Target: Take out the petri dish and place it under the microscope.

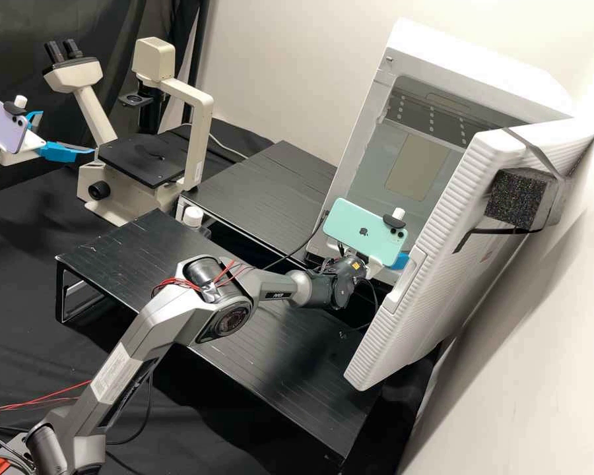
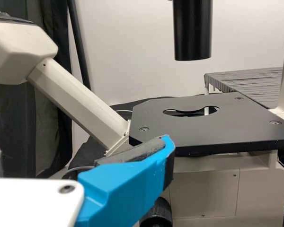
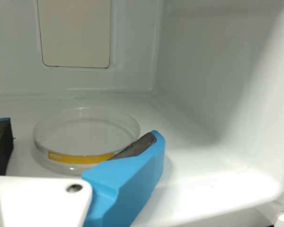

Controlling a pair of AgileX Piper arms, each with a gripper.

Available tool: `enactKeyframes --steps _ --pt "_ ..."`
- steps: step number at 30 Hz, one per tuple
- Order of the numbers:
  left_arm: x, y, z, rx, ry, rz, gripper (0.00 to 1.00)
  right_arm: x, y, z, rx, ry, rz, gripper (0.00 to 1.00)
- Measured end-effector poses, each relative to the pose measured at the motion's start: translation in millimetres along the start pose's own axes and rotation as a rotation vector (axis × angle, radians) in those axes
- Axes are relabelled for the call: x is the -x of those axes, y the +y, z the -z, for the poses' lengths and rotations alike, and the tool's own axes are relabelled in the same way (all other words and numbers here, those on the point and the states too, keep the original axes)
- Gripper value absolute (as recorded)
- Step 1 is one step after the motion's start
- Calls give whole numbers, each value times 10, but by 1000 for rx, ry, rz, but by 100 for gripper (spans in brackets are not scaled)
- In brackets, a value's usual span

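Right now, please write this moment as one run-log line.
right gripper: open, at petri dish; dish: inside white cabinet; left gripper: open, near microscope

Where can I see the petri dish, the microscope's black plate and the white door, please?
Petri dish [image 3: 80, 159]: right wrist view, on its yellow strip.
Black plate [image 2: 199, 128]: left wrist view, on its flat top.
White door [image 1: 452, 264]: high view, on its ribbed surface.

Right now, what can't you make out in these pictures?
- Right wrist view: print on the yellow label, too small; part of the petri dish's near rim, behind a blue finger.
- High view: part of the white cabinet's floor, hidden by the green phone and the open door.
- Left wrist view: the microscope head, cut off by the left edge.
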Motion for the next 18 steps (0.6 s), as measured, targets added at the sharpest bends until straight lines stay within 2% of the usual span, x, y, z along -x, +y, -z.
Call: enactKeyframes --steps 13,18 --pt "0 0 0 0 0 0 100 -13 -36 34 0 7 7 0" --pt "0 0 0 0 0 0 100 -39 -98 -33 -7 -5 20 0"
